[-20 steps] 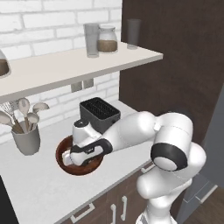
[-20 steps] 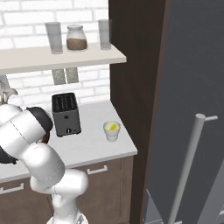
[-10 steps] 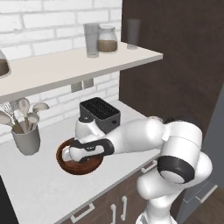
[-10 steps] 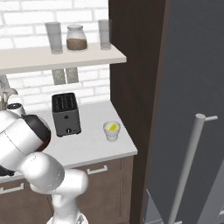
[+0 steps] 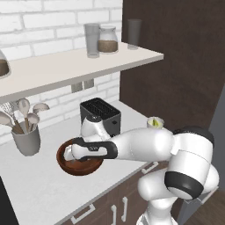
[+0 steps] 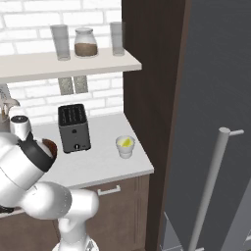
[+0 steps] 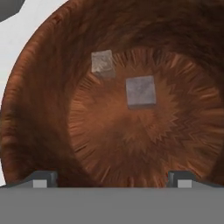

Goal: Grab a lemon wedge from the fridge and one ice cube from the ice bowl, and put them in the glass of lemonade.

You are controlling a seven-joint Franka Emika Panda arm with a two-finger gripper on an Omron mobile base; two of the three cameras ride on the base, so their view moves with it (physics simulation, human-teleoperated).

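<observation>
Tool (image 7: 112,177), jaws wide, over unmarked ice bowl (image 7: 39,113).

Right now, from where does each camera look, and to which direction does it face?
Left base view: behind the arm to its left, looking forward and down at the counter; the white arm reaches to the ice bowl.
Right base view: behind to its right, facing the toaster, the glass of lemonade and the fridge; shoulder at left.
Hand view: looks into the bowl at two ice cubes; the open gripper below.
Both base views share toaster and glass.
</observation>
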